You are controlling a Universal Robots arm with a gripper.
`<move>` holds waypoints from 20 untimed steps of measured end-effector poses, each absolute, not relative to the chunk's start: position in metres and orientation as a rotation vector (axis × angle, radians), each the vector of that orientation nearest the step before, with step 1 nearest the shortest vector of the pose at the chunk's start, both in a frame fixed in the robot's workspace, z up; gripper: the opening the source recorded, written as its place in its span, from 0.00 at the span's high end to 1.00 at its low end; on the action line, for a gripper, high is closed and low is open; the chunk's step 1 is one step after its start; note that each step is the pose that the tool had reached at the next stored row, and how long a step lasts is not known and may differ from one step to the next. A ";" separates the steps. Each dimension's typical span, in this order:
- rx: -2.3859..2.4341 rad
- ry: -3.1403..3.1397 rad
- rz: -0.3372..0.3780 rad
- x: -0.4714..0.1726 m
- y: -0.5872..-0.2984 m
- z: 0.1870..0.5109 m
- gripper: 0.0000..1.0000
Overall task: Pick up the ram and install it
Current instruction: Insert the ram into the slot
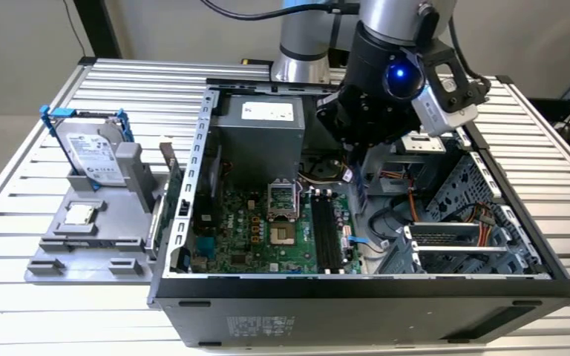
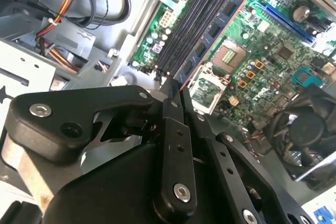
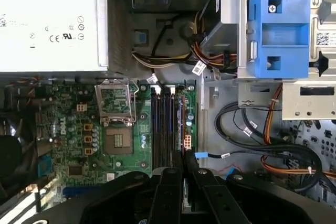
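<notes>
Right then, my gripper [image 2: 176,94]: fingers pressed together, pinching the ram [image 2: 216,31] by one end.
Ram: ran edge-on toward the upper right of the second wrist view, over the black memory slots [image 2: 191,19].
Arm: sat inside the open computer case [image 1: 522,285], centre of the exterior view.
Motherboard [image 3: 89,135]: lay lower left, first wrist view.

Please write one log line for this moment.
gripper: shut on long flat dark blue-green ram stick | position: above black plastic memory slots | ram: not seated
</notes>
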State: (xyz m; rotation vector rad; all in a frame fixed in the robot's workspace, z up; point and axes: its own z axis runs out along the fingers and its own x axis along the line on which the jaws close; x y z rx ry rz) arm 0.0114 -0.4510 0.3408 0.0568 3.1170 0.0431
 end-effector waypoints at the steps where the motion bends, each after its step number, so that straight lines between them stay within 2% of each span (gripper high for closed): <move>1: 0.061 3.117 0.043 0.011 -0.451 0.339 1.00; 20: 0.106 3.115 0.039 0.012 -0.450 0.304 1.00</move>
